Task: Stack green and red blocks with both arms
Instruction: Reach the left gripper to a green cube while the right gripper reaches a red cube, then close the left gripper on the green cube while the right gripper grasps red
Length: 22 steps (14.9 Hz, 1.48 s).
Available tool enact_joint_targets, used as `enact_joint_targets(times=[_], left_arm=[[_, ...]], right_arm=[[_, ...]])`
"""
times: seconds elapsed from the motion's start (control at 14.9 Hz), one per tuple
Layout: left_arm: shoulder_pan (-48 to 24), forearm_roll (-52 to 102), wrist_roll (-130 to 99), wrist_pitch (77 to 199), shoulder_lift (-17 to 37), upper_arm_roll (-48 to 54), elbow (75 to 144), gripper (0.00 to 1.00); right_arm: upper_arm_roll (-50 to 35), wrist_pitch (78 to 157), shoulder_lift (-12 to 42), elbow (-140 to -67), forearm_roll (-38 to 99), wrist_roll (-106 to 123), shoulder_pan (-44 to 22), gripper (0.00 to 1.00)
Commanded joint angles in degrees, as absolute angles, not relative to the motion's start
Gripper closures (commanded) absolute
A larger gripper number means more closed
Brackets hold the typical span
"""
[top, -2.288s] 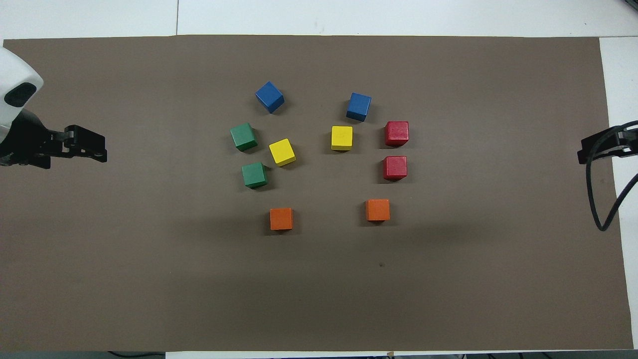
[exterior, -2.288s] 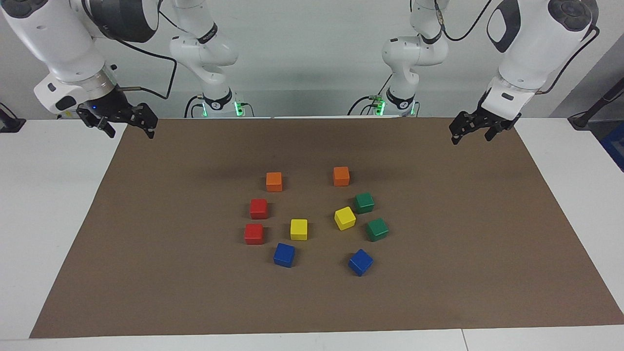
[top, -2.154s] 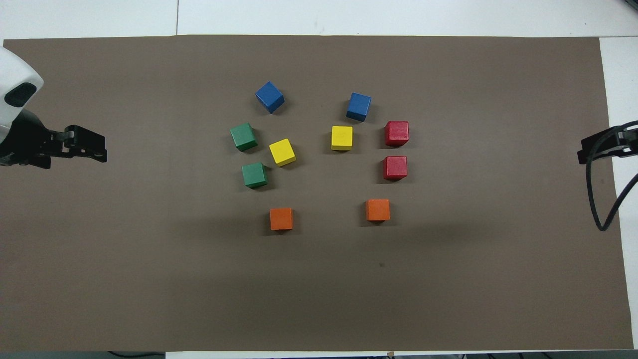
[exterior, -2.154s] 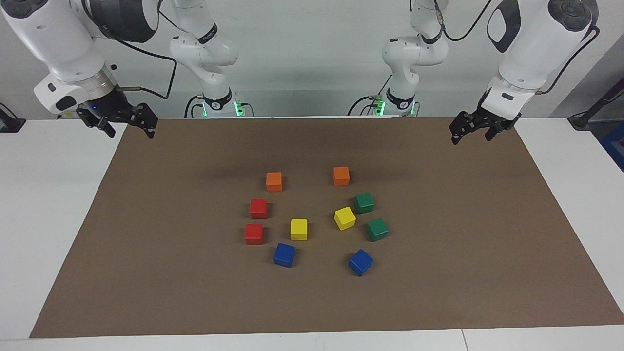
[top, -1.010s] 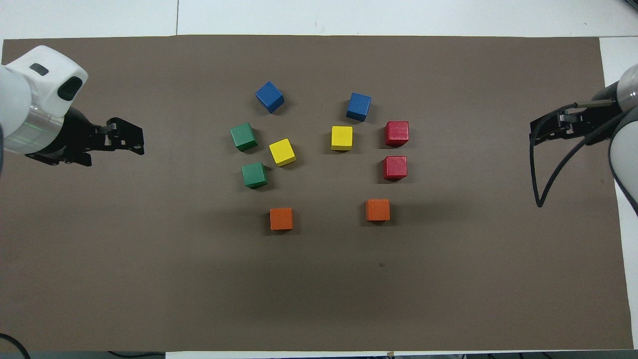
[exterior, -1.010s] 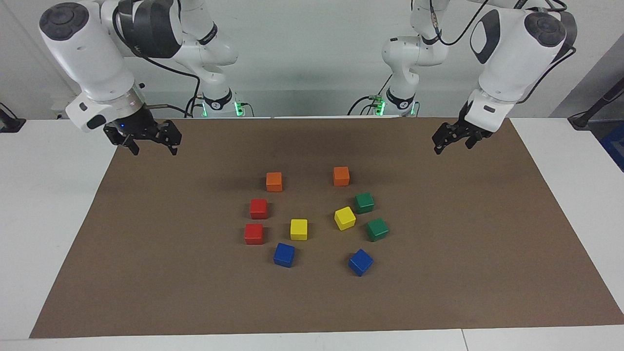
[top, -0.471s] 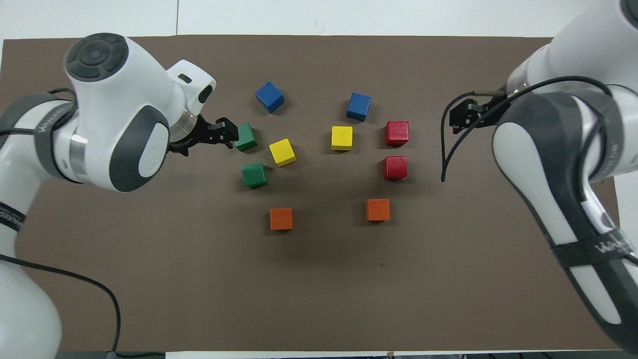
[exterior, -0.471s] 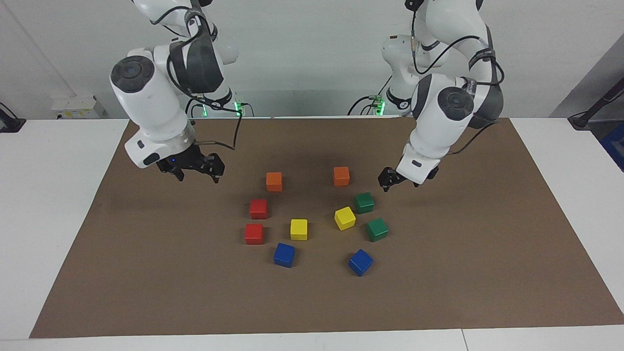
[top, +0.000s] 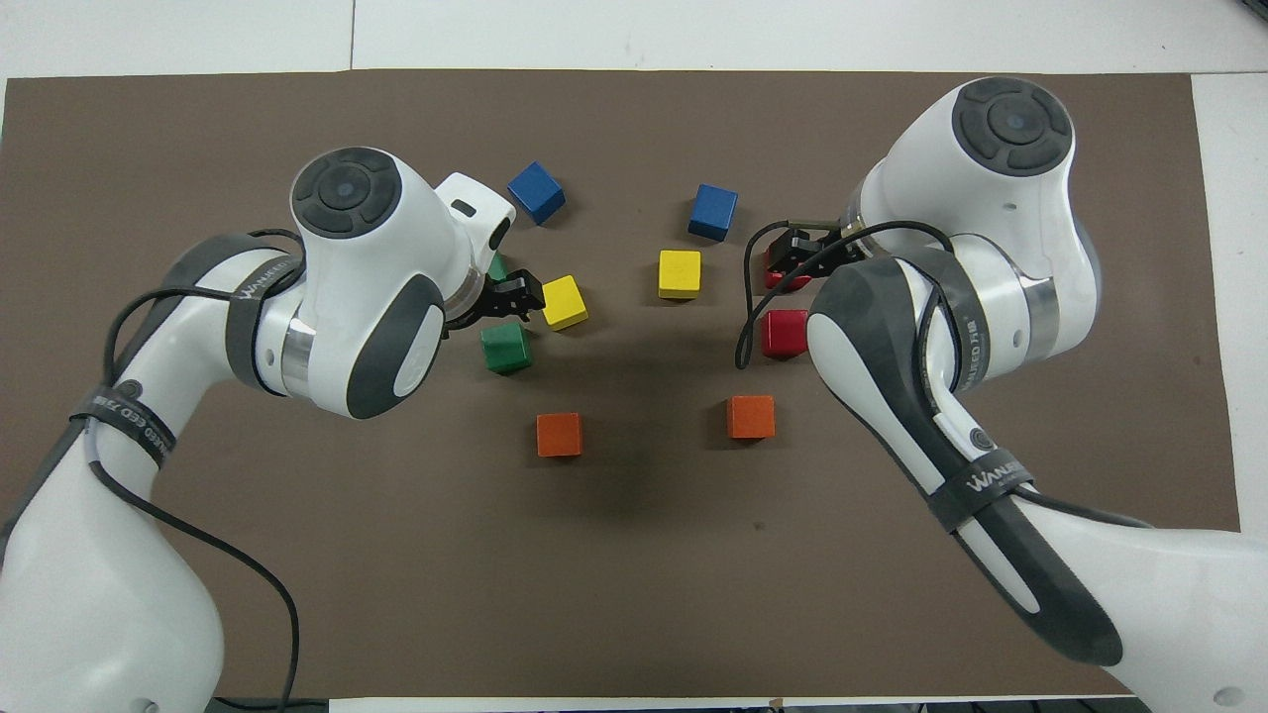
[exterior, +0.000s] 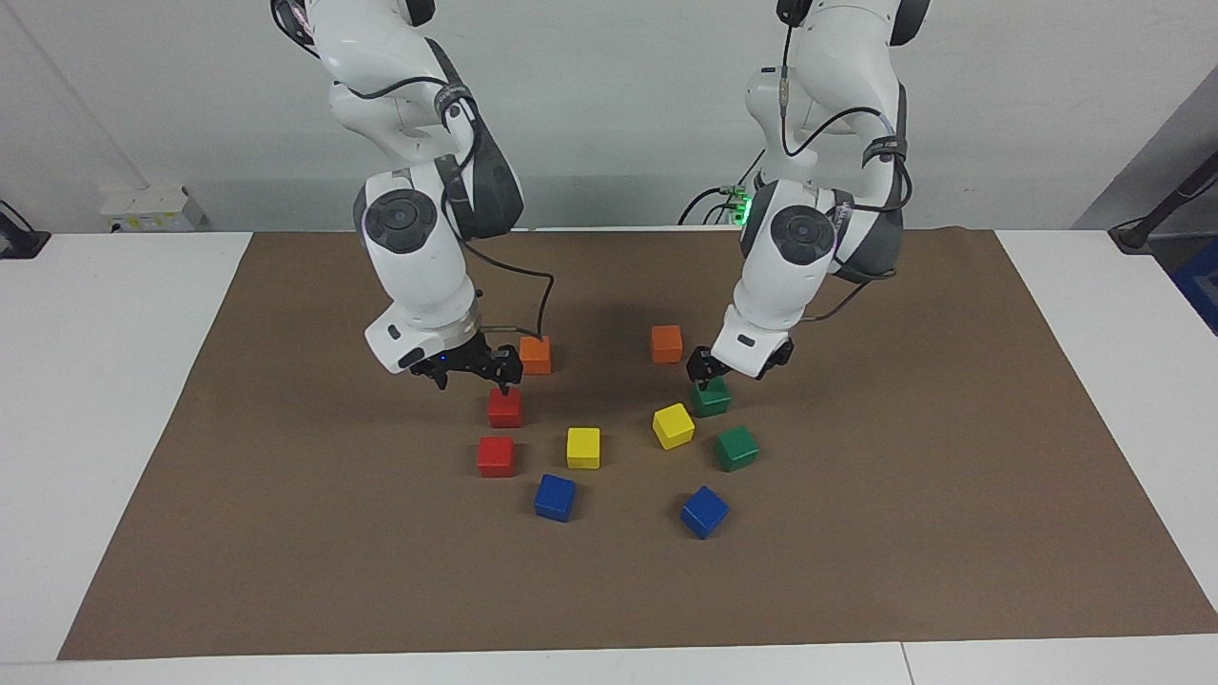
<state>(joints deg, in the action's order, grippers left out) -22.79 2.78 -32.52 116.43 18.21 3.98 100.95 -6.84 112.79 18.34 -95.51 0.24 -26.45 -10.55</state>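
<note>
The only lettering that can be read is white print on the dark grey bands of the arms in the overhead view. The band on the right arm [top: 976,482], toward five o'clock of the picture, carries letters that look like "WANEED", and the same word shows more faintly on the left arm [top: 129,421] at about eight o'clock, with smaller characters after it too fine to make out. The blocks [exterior: 504,407] and the brown mat [exterior: 904,533] bear no writing.
</note>
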Motion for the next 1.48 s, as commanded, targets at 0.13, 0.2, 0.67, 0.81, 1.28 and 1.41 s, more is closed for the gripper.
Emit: enact_joint_targets(times=[0.13,0.2,0.67,0.81,1.28,1.41], left_arm=[[-23.7,3.8,-33.3,120.1,19.5,2.9,103.5,0.0],[-23.6,3.8,-33.3,120.8,19.5,2.9,104.1,0.0],[-23.6,3.8,-35.5,125.4,20.3,2.9,107.4,0.0],[-24.0,3.8,-38.0,126.6,21.0,2.9,107.4,0.0],[-24.1,3.7,-38.1,127.7,22.3,2.9,107.5,0.0],[-24.2,3.6,-38.1,127.8,22.5,2.9,107.3,0.03]], right_arm=[[-6.9,116.4,18.7,-98.3,1.1,-27.5,-10.4,0.0],[-6.9,117.5,18.7,-99.5,1.1,-27.5,-10.4,0.0],[-6.9,122.5,19.4,-103.6,1.1,-29.1,-11.6,0.0],[-6.9,123.1,19.9,-103.6,1.1,-29.3,-12.6,0.0],[-6.8,126.2,22.6,-104.1,1.1,-30.6,-14.0,0.0],[-6.8,127.7,22.7,-106.0,1.1,-29.7,-13.3,0.0]])
